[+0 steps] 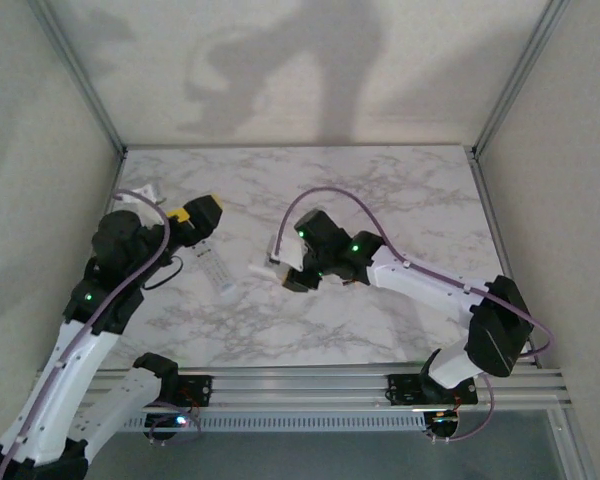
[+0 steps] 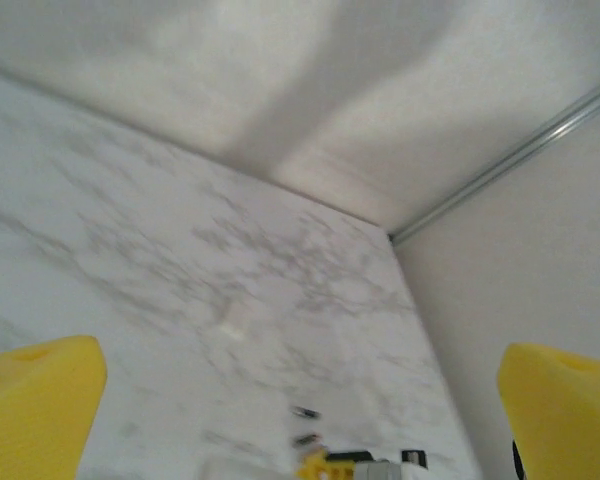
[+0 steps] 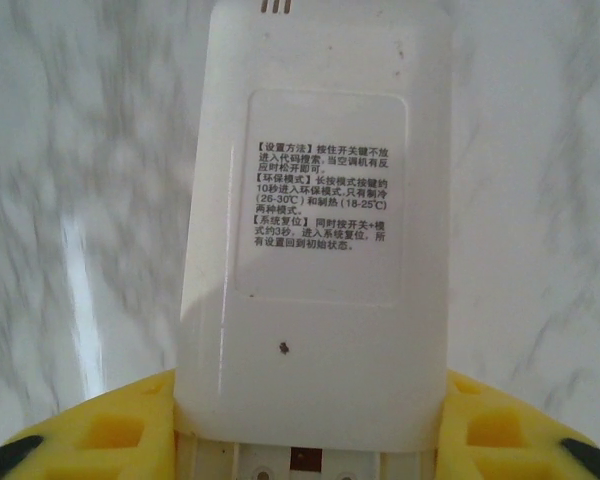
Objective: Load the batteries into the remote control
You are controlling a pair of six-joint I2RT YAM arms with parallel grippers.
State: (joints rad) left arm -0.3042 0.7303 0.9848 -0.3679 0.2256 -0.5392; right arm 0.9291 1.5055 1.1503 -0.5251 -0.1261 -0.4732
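slim remote (image 1: 218, 268) lies on the surface (image 1: 400, 190) well below the left jaws, which stand wide, not between them; right jaws clamp a wider remote (image 3: 315, 250), back up.

Lab enclosure: white walls (image 1: 40, 150), aluminium frame (image 1: 80, 75), marble tabletop (image 1: 380, 200).

The left white tube arm (image 1: 80, 350) and the right white tube arm (image 1: 420, 278) have fat black joints (image 1: 495, 335) with tiny green lights (image 1: 87, 297) (bright little dots). Thin purple cables (image 1: 337, 192) loop along them. The chunky yellow fingers (image 2: 35, 400) look like blocks.
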